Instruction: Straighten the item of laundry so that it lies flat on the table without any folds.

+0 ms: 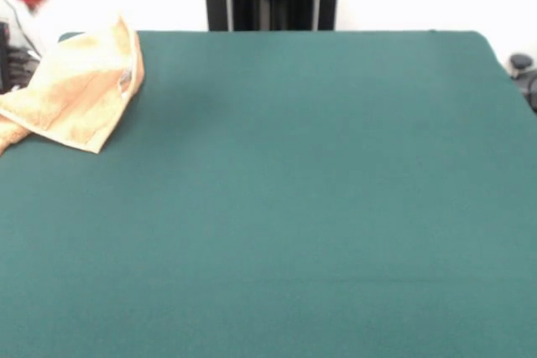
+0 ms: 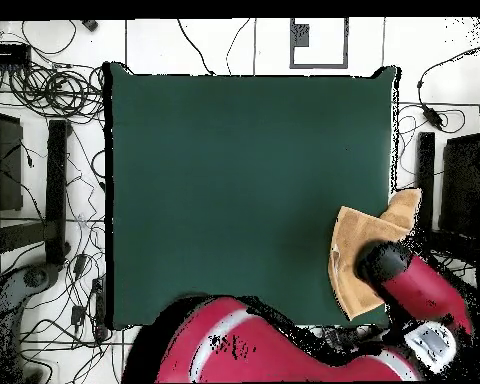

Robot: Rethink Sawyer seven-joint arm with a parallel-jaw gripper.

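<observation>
The item of laundry [image 1: 80,90], a tan-orange towel, lies crumpled and folded over itself at the far left corner of the table [image 1: 294,207]. A small white tag shows near its right edge. From overhead the towel [image 2: 349,245] sits at the right edge of the green table [image 2: 244,180], with one corner reaching past that edge. The red arm reaches over it, and its black gripper end [image 2: 384,262] is directly above the towel and hides part of it. In the front view only a blurred red and black part of the arm shows at the top left.
Tangled cables [image 2: 54,90] lie on the floor left of the table. Black stands [image 2: 56,190] flank it on both sides. The arm's red body [image 2: 244,345] covers the table's lower edge in the overhead view.
</observation>
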